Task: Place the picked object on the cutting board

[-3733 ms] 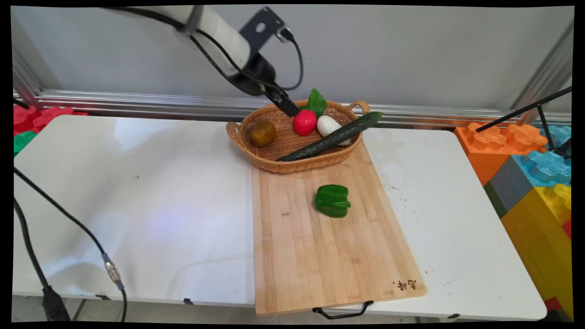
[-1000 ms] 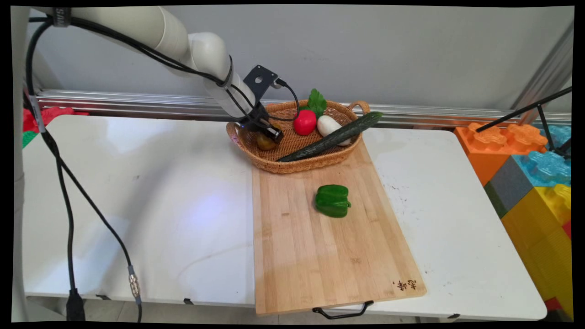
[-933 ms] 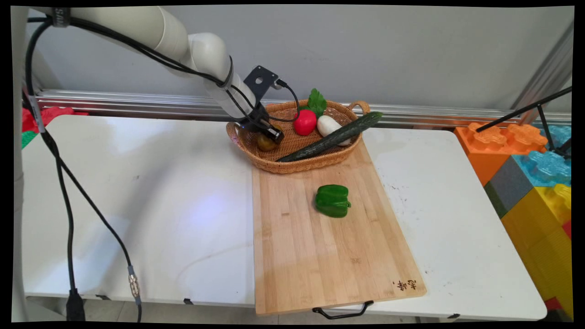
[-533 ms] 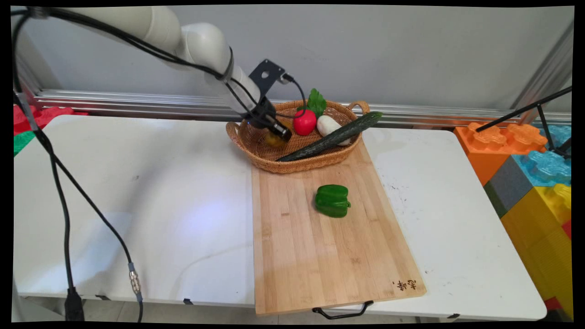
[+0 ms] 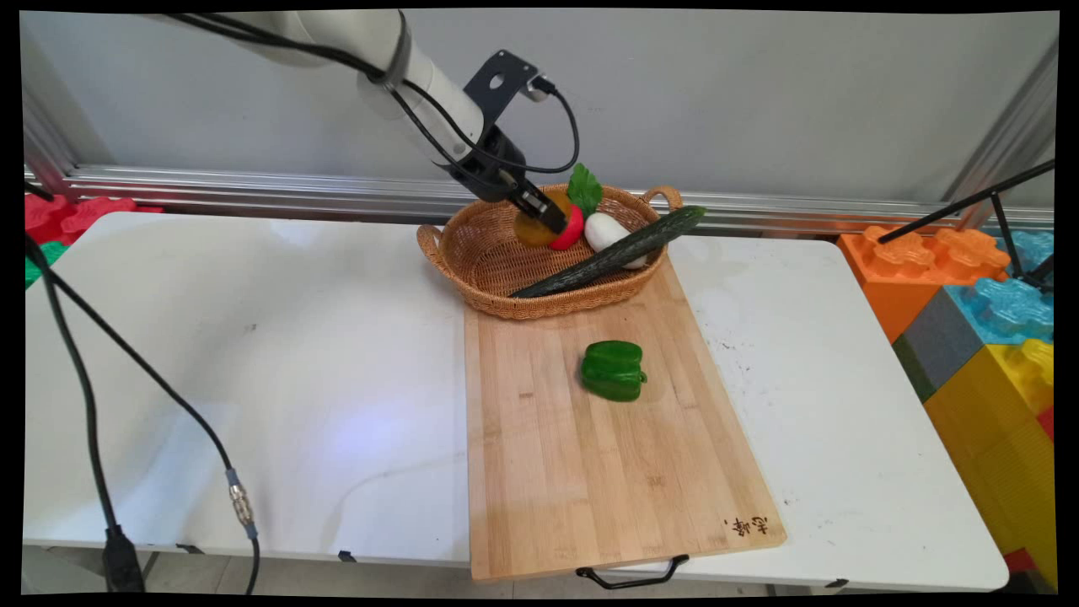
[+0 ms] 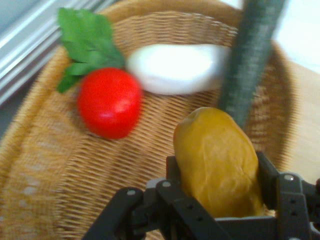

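My gripper [image 5: 541, 221] [image 6: 220, 190] is shut on a brownish-yellow potato [image 5: 533, 229] [image 6: 217, 162] and holds it lifted above the floor of the wicker basket [image 5: 485, 270] [image 6: 45, 150]. Just beyond the potato sit a red radish with green leaves [image 5: 571, 229] [image 6: 109, 102] and a white oval vegetable [image 5: 605, 230] [image 6: 175, 67]. A long dark cucumber [image 5: 620, 250] [image 6: 250, 50] leans across the basket's right rim. The basket's left half is bare.
A wooden cutting board [image 5: 607, 455] lies in front of the basket, with a green bell pepper [image 5: 613, 370] on it. Big coloured toy blocks [image 5: 986, 337] stand at the right of the white table [image 5: 253, 379]. Black cables [image 5: 126, 405] hang at the left.
The gripper came down on the potato at the basket's left, shut on it, and has lifted it up and rightward toward the radish.
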You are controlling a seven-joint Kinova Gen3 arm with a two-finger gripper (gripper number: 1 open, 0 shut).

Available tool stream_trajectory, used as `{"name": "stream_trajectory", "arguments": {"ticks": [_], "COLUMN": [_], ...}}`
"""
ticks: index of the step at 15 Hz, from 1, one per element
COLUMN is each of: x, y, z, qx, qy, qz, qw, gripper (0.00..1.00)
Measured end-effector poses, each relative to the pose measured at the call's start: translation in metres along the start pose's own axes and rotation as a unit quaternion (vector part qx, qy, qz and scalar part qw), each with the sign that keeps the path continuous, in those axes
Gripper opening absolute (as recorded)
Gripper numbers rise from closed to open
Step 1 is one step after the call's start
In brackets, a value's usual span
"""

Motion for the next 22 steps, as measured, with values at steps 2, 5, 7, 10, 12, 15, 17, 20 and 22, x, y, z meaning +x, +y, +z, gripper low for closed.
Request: {"name": "stream_trajectory", "arguments": {"ticks": [2, 5, 7, 10, 12, 15, 17, 20, 22], "x": [-0.002, -0.013, -0.025, -0.043, -0.054, -0.074, -0.087, -0.1, -0.105], "y": [0.017, 0.04, 0.05, 0.054, 0.052, 0.047, 0.044, 0.041, 0.039], "z": [-0.016, -0.034, -0.041, -0.043, -0.039, -0.023, -0.008, 0.014, 0.023], "qx": [-0.033, -0.075, -0.095, -0.105, -0.106, -0.106, -0.108, -0.11, -0.111], "qy": [-0.007, -0.03, -0.05, -0.075, -0.086, -0.103, -0.111, -0.117, -0.118], "qz": [0.012, 0.031, 0.046, 0.068, 0.076, 0.086, 0.091, 0.098, 0.1], "qw": [0.9994, 0.9962, 0.9932, 0.9893, 0.9878, 0.9852, 0.9837, 0.9822, 0.9817], "gripper": [0.0, 0.0, 0.0, 0.0, 0.0, 0.0, 0.0, 0.0, 0.0]}}
